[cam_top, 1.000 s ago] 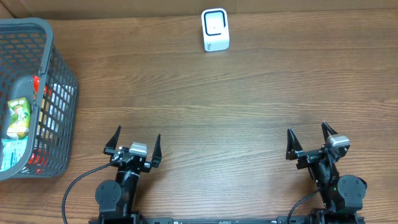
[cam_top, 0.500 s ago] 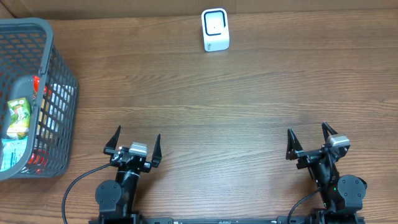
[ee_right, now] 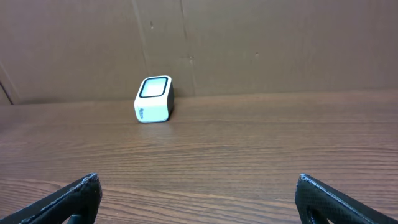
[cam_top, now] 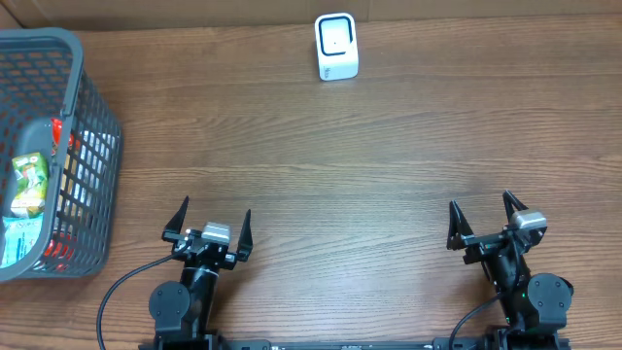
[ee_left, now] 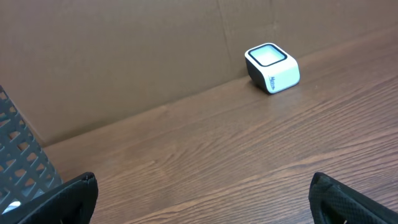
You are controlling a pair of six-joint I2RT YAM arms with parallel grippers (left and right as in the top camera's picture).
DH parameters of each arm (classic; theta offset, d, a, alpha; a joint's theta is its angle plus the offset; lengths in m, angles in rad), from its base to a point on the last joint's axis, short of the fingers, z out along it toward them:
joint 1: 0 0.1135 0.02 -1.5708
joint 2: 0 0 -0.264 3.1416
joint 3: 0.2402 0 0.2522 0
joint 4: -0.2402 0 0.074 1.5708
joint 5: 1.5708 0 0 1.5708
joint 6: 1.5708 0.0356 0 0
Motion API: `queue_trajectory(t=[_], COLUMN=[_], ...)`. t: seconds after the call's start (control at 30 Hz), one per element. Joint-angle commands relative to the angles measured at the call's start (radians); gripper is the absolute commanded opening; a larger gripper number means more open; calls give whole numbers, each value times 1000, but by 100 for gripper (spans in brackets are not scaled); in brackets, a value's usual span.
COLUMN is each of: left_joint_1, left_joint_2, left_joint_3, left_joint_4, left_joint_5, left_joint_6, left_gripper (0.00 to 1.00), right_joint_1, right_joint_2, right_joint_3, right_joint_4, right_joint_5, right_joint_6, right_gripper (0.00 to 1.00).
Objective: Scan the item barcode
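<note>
**Items.** The goods to be scanned lie inside the grey wire basket (cam_top: 95,117) at the far left edge of the surface (cam_top: 340,165). A green pouch (cam_top: 29,185) is uppermost. A teal packet (cam_top: 14,239) lies just beside it, toward the robot's side. No barcode is legible on either item in the overhead view. Neither claw touches the basket or its contents.

**Barcode scanner.** The barcode scanner (cam_top: 336,46) is a small white block with a dark-framed window on its top face. It stands on the surface at the far edge, slightly right of centre in the overhead view and well apart from the basket. In the left wrist view the barcode scanner (ee_left: 272,67) sits at the foot of a brown cardboard panel (ee_left: 124,56) that closes off the back of the surface. In the right wrist view the barcode scanner (ee_right: 153,99) appears left of centre, against the same cardboard panel (ee_right: 261,43).

**Left claw.** The left claw (cam_top: 216,207) is at the near edge, on the basket's side. It is released, with its fingers (ee_left: 68,198) spread wide and bare wood between them.

**Right claw.** The right claw (cam_top: 480,200) is at the near edge on the opposite side, well apart from the left claw. It is also released and grasps nothing, and its fingers (ee_right: 69,198) frame bare surface.

**Basket detail.** A corner of the basket (ee_left: 22,163) mesh shows at the left edge of the left wrist view.
</note>
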Motion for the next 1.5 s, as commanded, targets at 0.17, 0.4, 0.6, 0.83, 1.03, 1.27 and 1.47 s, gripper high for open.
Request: queue_trajectory(t=[0.17,0.4,0.6,0.83,1.03,1.27,1.47], left_joint_1=[3,3,3,3,3,3,4], left_joint_2=[3,3,3,3,3,3,73], left_joint_3=[-3,-3,-3,-3,-3,39,222], left_joint_4=[0,0,1,1,45,20,-63], left_joint_5=[11,11,23,23,59,79,68], left_joint_6=[15,15,14,14,-2,-95,-94], left_gripper=[100,100,100,100,100,100,100], right_joint_1=[-1,-1,-1,-1,-1,-1,-1], right_joint_2=[-8,-8,-8,-8,-8,-8,-8], right_joint_3=[-11,-11,-11,-11,-11,-11,-11], right_joint_4=[6,6,6,6,6,6,6], right_joint_5=[10,10,10,10,10,10,10], right_joint_6=[-3,-3,-3,-3,-3,-3,-3], right_gripper=[100,100,100,100,100,100,100])
